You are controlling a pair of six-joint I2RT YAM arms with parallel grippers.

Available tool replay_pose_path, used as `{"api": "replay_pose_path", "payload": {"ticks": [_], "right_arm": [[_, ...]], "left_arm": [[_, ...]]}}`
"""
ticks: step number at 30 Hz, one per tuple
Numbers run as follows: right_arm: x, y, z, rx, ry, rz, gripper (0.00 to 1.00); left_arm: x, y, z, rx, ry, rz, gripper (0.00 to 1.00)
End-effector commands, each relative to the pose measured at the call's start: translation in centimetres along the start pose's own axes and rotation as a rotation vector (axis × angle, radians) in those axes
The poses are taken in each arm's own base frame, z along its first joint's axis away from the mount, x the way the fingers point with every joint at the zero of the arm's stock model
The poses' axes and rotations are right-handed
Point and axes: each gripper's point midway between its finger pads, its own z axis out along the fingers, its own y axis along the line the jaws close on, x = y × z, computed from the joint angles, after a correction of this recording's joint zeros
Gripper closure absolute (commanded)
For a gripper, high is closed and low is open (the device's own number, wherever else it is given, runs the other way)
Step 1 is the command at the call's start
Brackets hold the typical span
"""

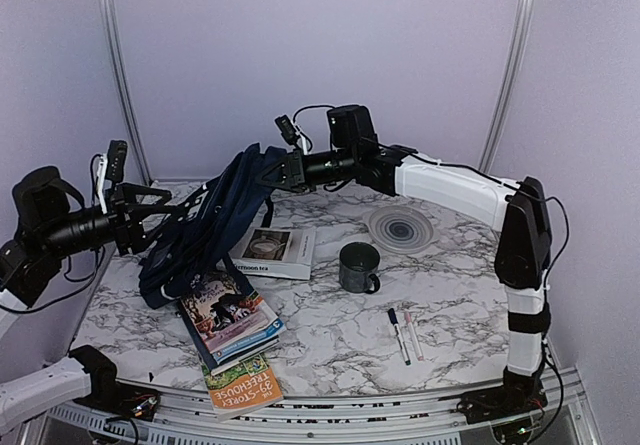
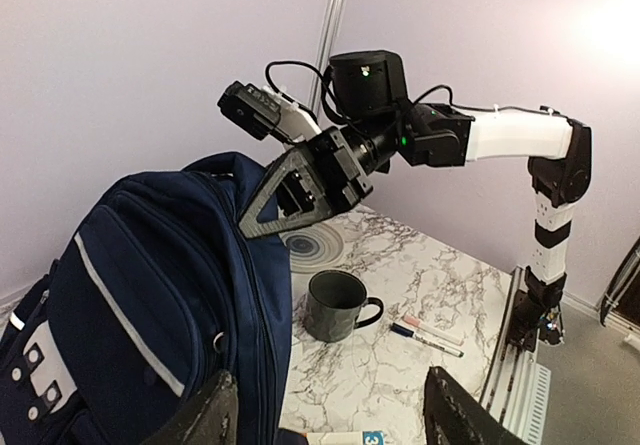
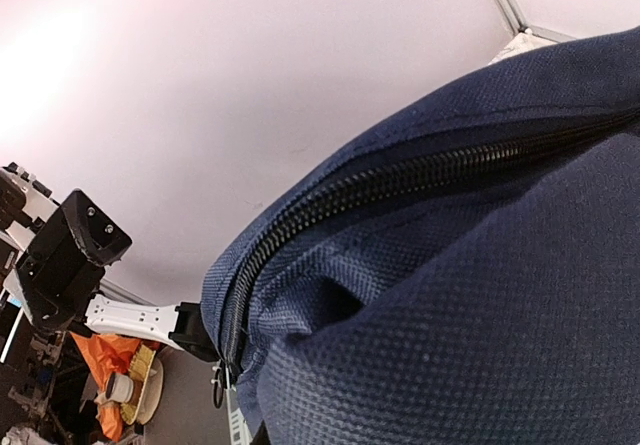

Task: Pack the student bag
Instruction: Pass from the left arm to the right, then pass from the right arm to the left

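The navy student bag point(image 1: 210, 230) stands propped up at the left of the marble table, its top held up. My right gripper point(image 1: 283, 170) reaches across from the right and is shut on the bag's top edge; the left wrist view shows that right gripper point(image 2: 265, 215) pinching the fabric. In the right wrist view the bag point(image 3: 450, 295) fills much of the frame, its zipper point(image 3: 400, 180) runs across, and my fingers are hidden. My left gripper point(image 1: 150, 215) is at the bag's left side. From its own wrist, the left gripper point(image 2: 330, 420) is open, with one finger against the bag point(image 2: 130, 295).
A dark mug point(image 1: 358, 267), a ringed plate point(image 1: 400, 229) and two markers point(image 1: 403, 335) lie right of the bag. A white box point(image 1: 273, 251) sits beside it. Books lie in front, the orange one point(image 1: 243, 385) over the near edge.
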Motion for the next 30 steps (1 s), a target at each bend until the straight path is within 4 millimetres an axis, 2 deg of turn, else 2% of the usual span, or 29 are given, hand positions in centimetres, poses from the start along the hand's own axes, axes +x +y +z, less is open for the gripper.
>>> {"api": "replay_pose_path", "payload": {"ticks": [1,4,7,9,12,14,20,24,30], "right_arm": [[-3.7,6.0,-4.9,-0.137,-0.043,-0.211,1.0],[-3.8,5.3,-6.0,-0.112,-0.032,-0.229,1.0],[-4.1,4.9,-6.3,-0.076,-0.045,-0.244,1.0],[-4.1,4.6,-6.2,-0.077,-0.044,-0.242,1.0],[-4.5,4.6,-6.2,-0.071,-0.052,-0.239,1.0],[-4.6,4.7,-6.3,-0.076,-0.058,-0.238,1.0],[-4.4,4.5,-6.2,-0.08,-0.062,-0.237,1.0],[-4.7,5.1,-6.5,-0.101,-0.067,-0.244,1.0],[-4.7,5.6,-6.7,-0.127,-0.082,-0.249,1.0]], "left_arm": [[4.9,-0.5,-0.5,0.036,0.18,0.036,0.27],[8.1,0.6,-0.3,0.014,0.316,0.068,0.25],[10.8,2.2,-0.4,-0.016,0.449,0.192,0.23],[11.3,2.6,-0.1,-0.008,0.477,0.272,0.21],[11.9,1.4,0.5,0.108,0.465,0.356,0.17],[12.9,1.4,1.0,0.148,0.47,0.391,0.15],[16.0,4.2,3.2,0.122,0.574,0.407,0.01],[17.4,6.5,3.6,0.052,0.651,0.446,0.01],[19.5,9.5,3.3,-0.063,0.735,0.514,0.01]]}}
